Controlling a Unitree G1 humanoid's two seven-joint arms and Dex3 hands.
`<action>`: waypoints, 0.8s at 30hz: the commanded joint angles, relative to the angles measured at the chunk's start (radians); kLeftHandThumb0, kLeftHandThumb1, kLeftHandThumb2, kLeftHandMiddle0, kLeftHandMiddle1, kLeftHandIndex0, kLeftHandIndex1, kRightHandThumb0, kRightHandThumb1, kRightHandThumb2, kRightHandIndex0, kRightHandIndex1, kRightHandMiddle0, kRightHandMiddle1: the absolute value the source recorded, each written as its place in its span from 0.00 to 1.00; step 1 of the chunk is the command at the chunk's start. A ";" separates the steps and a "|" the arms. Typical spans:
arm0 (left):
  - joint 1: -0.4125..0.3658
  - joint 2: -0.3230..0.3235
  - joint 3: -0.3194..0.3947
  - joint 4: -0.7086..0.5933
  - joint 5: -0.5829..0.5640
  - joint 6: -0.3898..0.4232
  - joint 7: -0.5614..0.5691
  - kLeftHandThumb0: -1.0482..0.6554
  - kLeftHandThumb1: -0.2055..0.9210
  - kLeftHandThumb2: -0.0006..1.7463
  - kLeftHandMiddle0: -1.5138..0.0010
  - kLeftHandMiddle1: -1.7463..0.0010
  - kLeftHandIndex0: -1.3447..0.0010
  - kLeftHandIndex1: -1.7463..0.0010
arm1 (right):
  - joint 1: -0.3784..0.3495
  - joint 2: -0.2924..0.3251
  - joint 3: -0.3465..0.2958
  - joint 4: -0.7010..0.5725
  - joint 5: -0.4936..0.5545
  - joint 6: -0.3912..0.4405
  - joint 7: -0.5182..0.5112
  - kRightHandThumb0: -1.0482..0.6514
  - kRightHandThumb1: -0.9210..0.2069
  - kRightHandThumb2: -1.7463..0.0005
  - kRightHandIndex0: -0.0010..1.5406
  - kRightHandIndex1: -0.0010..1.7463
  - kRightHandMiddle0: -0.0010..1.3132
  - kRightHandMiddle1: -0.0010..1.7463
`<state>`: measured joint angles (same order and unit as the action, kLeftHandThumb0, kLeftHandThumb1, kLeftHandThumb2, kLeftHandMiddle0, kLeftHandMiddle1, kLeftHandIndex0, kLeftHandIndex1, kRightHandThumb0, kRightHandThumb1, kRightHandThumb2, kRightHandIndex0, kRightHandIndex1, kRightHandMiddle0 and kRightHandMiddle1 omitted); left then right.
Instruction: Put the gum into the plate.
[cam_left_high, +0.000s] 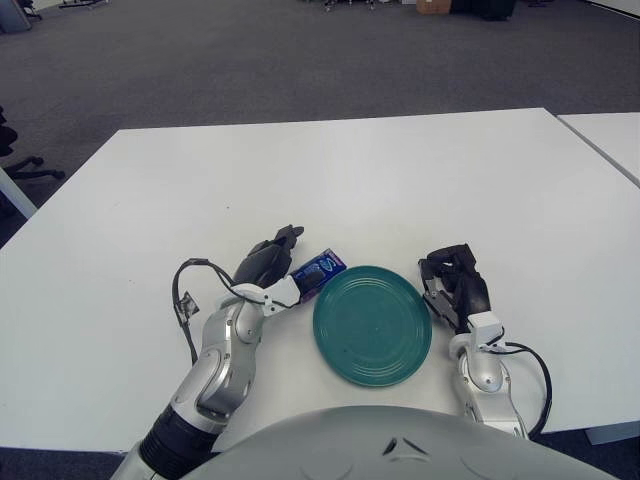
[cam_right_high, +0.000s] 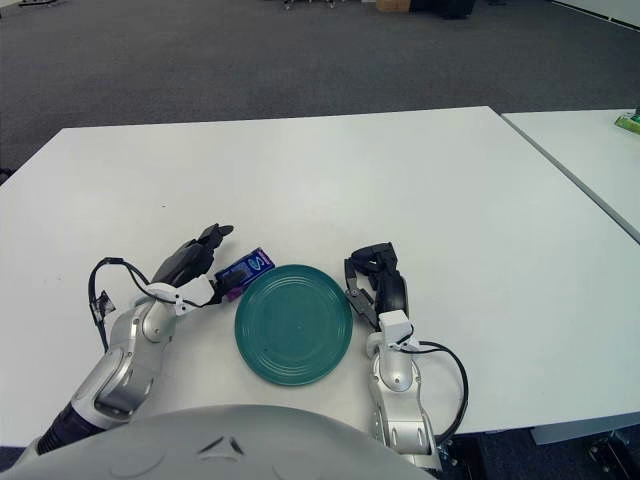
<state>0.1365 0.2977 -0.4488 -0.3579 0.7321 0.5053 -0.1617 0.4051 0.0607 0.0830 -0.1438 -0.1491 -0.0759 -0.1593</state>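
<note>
The gum is a small dark blue pack lying tilted on the white table, just off the upper left rim of the green plate. My left hand is right beside the pack on its left. Its fingers stretch out above the pack's far edge and the thumb side shows at its near edge; they are not closed round it. My right hand shows just right of the plate with its fingers curled and holding nothing. The plate holds nothing.
The white table stretches far ahead and to both sides. A second white table stands to the right across a narrow gap. A black cable loops off my left forearm.
</note>
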 joint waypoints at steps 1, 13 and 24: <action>-0.003 0.015 0.006 0.036 0.015 -0.033 0.019 0.00 1.00 0.28 0.89 0.86 1.00 0.65 | 0.029 0.001 0.002 0.051 -0.002 0.088 0.007 0.41 0.00 0.70 0.20 0.47 0.14 1.00; -0.017 0.021 0.024 0.101 0.018 -0.115 0.042 0.00 1.00 0.23 0.88 0.86 1.00 0.64 | 0.029 0.002 0.000 0.073 0.016 0.044 0.012 0.41 0.00 0.70 0.22 0.48 0.14 1.00; -0.029 0.027 0.028 0.134 0.018 -0.152 0.036 0.01 1.00 0.22 0.87 0.85 1.00 0.62 | 0.031 0.000 -0.003 0.081 0.033 0.024 0.024 0.41 0.00 0.70 0.23 0.47 0.14 1.00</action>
<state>0.1244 0.3124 -0.4329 -0.2358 0.7386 0.3657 -0.1291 0.4050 0.0587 0.0810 -0.1300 -0.1301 -0.1016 -0.1484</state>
